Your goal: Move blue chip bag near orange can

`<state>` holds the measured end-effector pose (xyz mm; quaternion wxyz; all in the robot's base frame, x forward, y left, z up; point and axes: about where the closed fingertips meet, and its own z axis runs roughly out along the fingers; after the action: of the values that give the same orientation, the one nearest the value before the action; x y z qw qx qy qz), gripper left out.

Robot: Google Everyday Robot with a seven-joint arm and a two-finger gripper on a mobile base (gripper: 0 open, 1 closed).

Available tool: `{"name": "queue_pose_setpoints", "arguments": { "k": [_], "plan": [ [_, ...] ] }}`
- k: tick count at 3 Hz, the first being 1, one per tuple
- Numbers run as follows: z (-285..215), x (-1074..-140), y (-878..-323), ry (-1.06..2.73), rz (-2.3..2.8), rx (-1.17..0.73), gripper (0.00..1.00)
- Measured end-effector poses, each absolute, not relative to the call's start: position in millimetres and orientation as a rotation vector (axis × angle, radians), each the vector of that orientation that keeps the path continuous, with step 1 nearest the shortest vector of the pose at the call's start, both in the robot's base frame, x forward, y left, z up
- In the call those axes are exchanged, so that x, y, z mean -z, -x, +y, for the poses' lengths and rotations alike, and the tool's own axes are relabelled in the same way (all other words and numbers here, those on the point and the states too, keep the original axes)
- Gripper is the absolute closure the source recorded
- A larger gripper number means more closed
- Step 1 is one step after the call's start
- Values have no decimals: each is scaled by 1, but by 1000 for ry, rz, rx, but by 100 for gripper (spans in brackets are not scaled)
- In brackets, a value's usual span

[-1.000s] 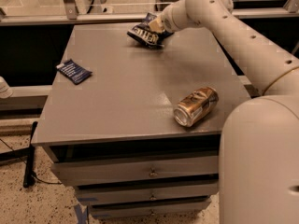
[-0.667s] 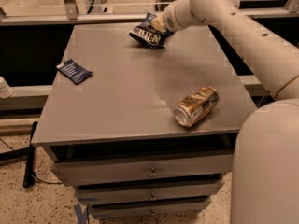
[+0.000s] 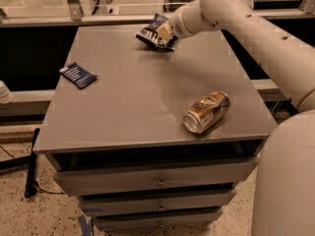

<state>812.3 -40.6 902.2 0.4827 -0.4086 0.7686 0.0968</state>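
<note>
**Bag not yet gripped at the far edge, can far from it**

Camera view: The gripper (image 3: 166, 32) is at the far edge of the bench (image 3: 147, 97), a little right of the middle of that edge. It is open at the bag (image 3: 153, 35), by its right side. The bag is tilted, with its lower corner touching the bench top or just above it; which of the two cannot be told. The can (image 3: 206, 112) lies on its side near the front right corner, with its open-top end turned toward the front edge. Bag and can are well apart, with bare bench between them.

As a judgement, the grasp is still to be done, and then the carrying: the bag must go from the far edge toward the front right corner and be put down beside the can, without knocking it, because a can on its side may roll.

Counted: one bag, one can, one gripper. There is also one small flat packet (image 3: 78, 75) near the left edge, and three drawers (image 3: 157, 181) under the bench top.
</note>
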Motion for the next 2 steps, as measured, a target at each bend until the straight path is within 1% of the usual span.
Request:
{"name": "queue_pose_setpoints", "arguments": {
  "k": [2],
  "plan": [
    [-41,-886,-822,1002,1898,-229,36]
  ]
}}
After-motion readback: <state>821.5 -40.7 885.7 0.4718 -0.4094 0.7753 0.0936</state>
